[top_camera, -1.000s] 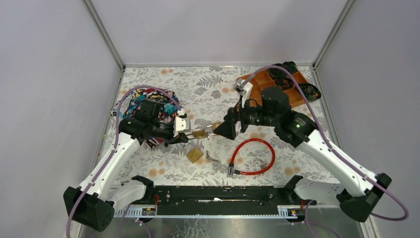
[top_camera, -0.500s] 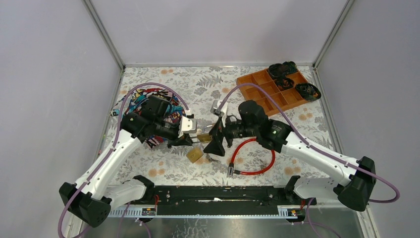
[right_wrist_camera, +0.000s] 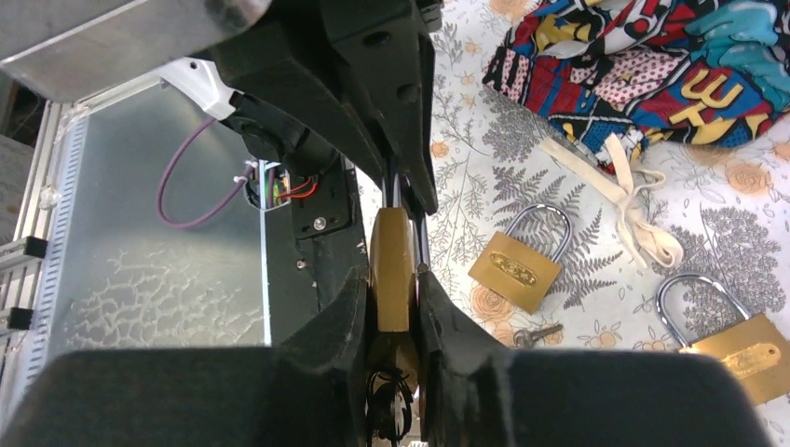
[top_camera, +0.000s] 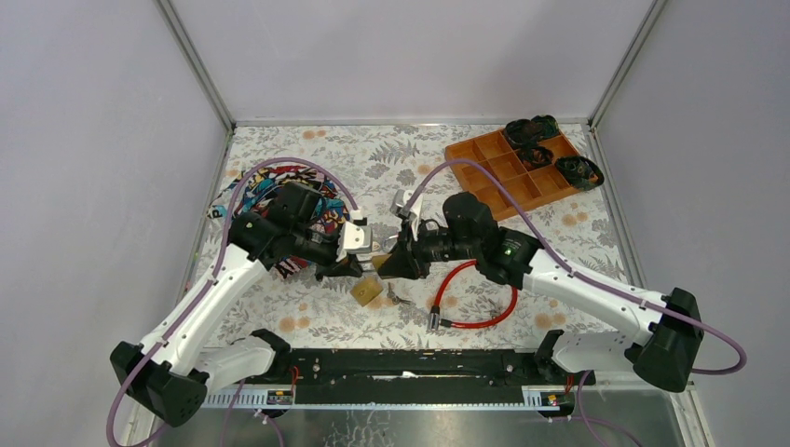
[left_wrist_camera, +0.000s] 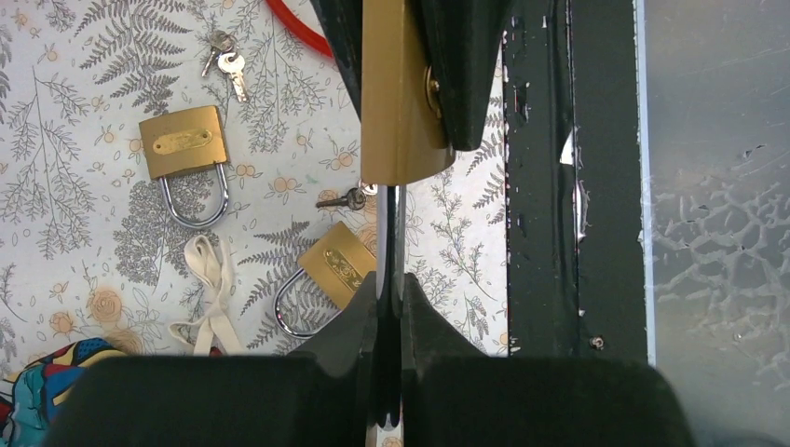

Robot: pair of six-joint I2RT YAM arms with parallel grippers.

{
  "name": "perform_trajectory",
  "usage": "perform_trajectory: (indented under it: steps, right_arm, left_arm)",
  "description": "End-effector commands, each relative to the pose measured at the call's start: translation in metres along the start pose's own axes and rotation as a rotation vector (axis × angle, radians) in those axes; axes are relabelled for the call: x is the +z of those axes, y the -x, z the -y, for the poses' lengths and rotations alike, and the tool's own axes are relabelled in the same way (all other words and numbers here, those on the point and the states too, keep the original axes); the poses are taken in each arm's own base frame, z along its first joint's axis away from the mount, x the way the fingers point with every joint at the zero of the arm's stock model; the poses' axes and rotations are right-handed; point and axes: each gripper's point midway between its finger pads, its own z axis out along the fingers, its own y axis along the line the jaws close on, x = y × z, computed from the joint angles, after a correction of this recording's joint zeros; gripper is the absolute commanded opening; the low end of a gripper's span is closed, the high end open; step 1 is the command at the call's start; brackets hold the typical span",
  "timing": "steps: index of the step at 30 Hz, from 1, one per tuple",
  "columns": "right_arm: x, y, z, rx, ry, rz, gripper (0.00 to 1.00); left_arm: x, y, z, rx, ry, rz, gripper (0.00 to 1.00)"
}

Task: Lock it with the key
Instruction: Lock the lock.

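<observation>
A brass padlock (top_camera: 377, 262) hangs above the table between both grippers. My left gripper (left_wrist_camera: 389, 284) is shut on its steel shackle, and the brass body (left_wrist_camera: 396, 93) stands edge-on beyond the fingers. My right gripper (right_wrist_camera: 391, 279) is shut on that brass body (right_wrist_camera: 391, 261), one black finger pressed to each flat side. In the top view the left gripper (top_camera: 359, 264) and right gripper (top_camera: 387, 265) meet tip to tip. A pair of keys lies on the cloth below. A small bunch of keys (left_wrist_camera: 226, 67) lies farther off.
Two more brass padlocks (left_wrist_camera: 183, 142) (left_wrist_camera: 340, 265) lie on the fern-print cloth. A red cable loop (top_camera: 475, 293) lies right of the grippers. A colourful bag (top_camera: 279, 200) with a cream drawstring (left_wrist_camera: 210, 298) lies left. An orange tray (top_camera: 512, 172) stands back right. The black base rail (top_camera: 410, 363) runs along the near edge.
My right gripper came down and left from the tray side to the held padlock and went from open to shut on its body. The left gripper kept its hold, shifting slightly right.
</observation>
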Motion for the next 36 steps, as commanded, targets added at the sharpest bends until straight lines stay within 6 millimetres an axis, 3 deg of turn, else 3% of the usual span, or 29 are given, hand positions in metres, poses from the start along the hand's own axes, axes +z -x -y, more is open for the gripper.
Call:
perform_trajectory:
  steps: [1,2,3,5,6,11,16,20,25,33,36]
  right_arm:
    - [-0.003,0.02,0.001,-0.021,-0.032,0.044,0.0]
    - [-0.006,0.024,0.001,-0.013,-0.045,0.057,0.0]
    - [-0.01,0.03,0.001,-0.001,-0.057,0.076,0.0]
    - [-0.021,0.045,-0.001,0.024,-0.055,0.133,0.0]
    - [-0.029,0.052,-0.001,0.047,-0.051,0.155,0.0]
    - [-0.093,0.111,-0.009,0.088,0.027,0.373,0.0]
    - [-0.137,0.147,-0.036,0.014,0.094,0.42,0.0]
    - [-0.156,0.169,-0.062,-0.074,0.141,0.46,0.0]
    - [-0.171,0.183,-0.079,-0.152,0.159,0.493,0.0]
    - [-0.175,0.186,-0.091,-0.192,0.217,0.493,0.0]
    - [-0.174,0.188,-0.091,-0.194,0.218,0.496,0.0]
  left_arm:
    - [-0.009,0.039,0.005,0.068,0.002,0.128,0.0]
    - [-0.01,0.042,0.007,0.069,-0.004,0.14,0.0]
    - [-0.011,0.046,0.01,0.066,-0.015,0.157,0.07]
    - [-0.012,0.053,0.016,0.018,-0.029,0.198,0.65]
    - [-0.012,0.058,0.016,-0.002,-0.022,0.222,0.77]
    - [-0.027,0.089,0.002,-0.076,0.111,0.345,0.91]
    - [-0.06,0.154,0.0,-0.095,0.152,0.56,0.93]
    - [-0.076,0.192,0.014,-0.17,0.031,0.67,0.84]
    - [-0.092,0.214,0.027,-0.185,-0.014,0.766,0.75]
    - [-0.108,0.236,0.029,-0.152,0.001,0.854,0.84]
    - [-0.106,0.238,0.028,-0.17,-0.009,0.863,0.74]
